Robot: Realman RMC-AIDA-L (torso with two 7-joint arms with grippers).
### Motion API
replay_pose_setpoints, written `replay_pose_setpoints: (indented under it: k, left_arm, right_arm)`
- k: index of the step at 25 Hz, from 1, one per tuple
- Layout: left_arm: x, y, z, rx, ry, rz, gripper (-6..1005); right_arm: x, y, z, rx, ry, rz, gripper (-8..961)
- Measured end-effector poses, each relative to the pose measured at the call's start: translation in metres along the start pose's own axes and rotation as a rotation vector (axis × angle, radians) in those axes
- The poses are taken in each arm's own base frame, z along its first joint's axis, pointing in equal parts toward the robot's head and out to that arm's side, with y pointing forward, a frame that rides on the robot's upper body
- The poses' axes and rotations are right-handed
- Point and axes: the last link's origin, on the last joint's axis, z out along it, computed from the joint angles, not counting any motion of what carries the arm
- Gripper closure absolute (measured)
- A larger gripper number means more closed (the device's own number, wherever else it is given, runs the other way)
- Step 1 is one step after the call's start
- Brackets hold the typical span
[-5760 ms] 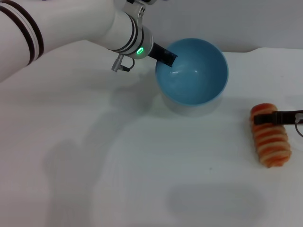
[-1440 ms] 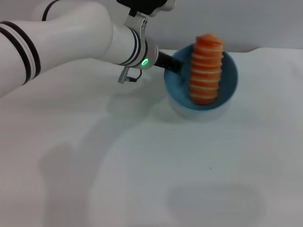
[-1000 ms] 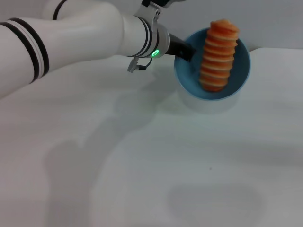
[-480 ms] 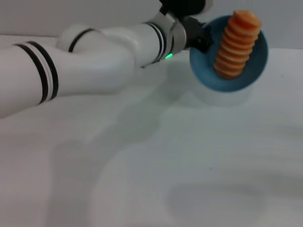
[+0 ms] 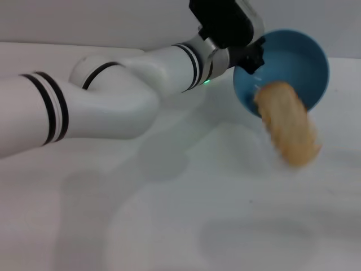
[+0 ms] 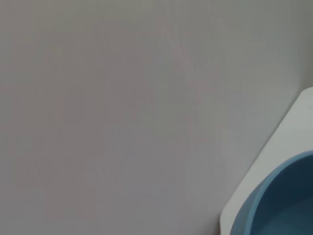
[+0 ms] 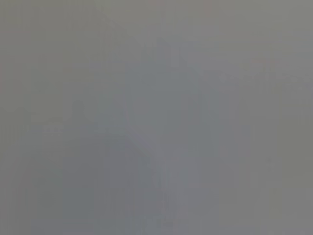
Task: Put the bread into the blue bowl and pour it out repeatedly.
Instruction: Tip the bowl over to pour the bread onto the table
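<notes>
Head camera sits high on the robot, faces forward and down onto the white table (image 5: 169, 226). It stands back enough to take in most of the left arm (image 5: 113, 96) reaching across from the left side, plus the blue bowl (image 5: 304, 56) at the far right.

Left wrist camera rides close behind the bowl. It faces mostly a plain grey wall (image 6: 122, 98); only a slice of the blue bowl (image 6: 279, 205) rim and a strip of the table (image 6: 293, 132) edge enter one corner. Bowl rim and table edge are what this view shares with the head view.

Right wrist camera faces a flat grey surface (image 7: 156, 117); nothing there overlaps either other view.
</notes>
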Motion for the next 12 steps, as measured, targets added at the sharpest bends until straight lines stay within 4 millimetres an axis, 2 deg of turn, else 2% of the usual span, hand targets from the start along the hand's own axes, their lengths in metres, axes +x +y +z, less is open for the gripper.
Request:
replay_pose_setpoints:
  k: [9, 12]
  left_arm:
    - [0.0, 0.0, 0.0, -0.004, -0.013, -0.024, 1000]
    - [0.002, -0.011, 0.0, 0.016, -0.043, -0.111, 1000]
  right_arm:
    - [-0.002, 0.003, 0.007, -0.014, -0.008, 0.009, 211]
    - [-0.001, 0.003, 0.009, -0.016, -0.001, 0.049, 212]
